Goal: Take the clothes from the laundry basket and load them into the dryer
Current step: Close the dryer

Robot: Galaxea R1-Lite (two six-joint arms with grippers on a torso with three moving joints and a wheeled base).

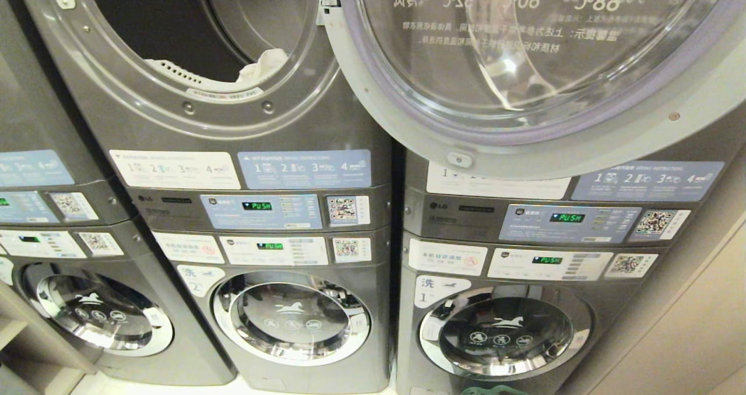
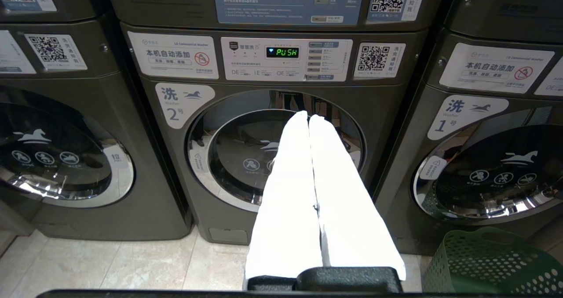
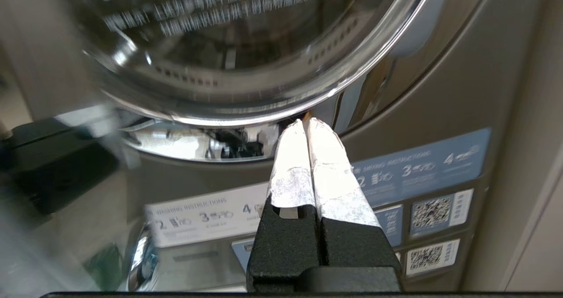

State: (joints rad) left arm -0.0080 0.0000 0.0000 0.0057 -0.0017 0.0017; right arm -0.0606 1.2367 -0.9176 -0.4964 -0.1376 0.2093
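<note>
Right gripper (image 3: 307, 121) is pinched completely closed with nothing in it, white fingertips pressed together, pointing up at the bottom rim of the closed dryer door (image 3: 246, 69) above washer number 1, close to the chrome edge. Left gripper (image 2: 308, 115) is the same deal: fingers together, empty, hanging low and aimed at the round door of washer number 2 (image 2: 275, 150).

From the head camera neither arm shows up. You can see the dryer (image 1: 192, 39) up top with its drum wide open, and a bit of white cloth (image 1: 262, 66) already sitting at the lower lip of the opening. Its glass door (image 1: 524, 63) is swung out to the right, covering the top of the neighbouring machine.

Green laundry basket (image 2: 488, 263) sits on the tiled floor in front of washer number 1 (image 2: 492, 175). Can't tell what's in it from here.
</note>
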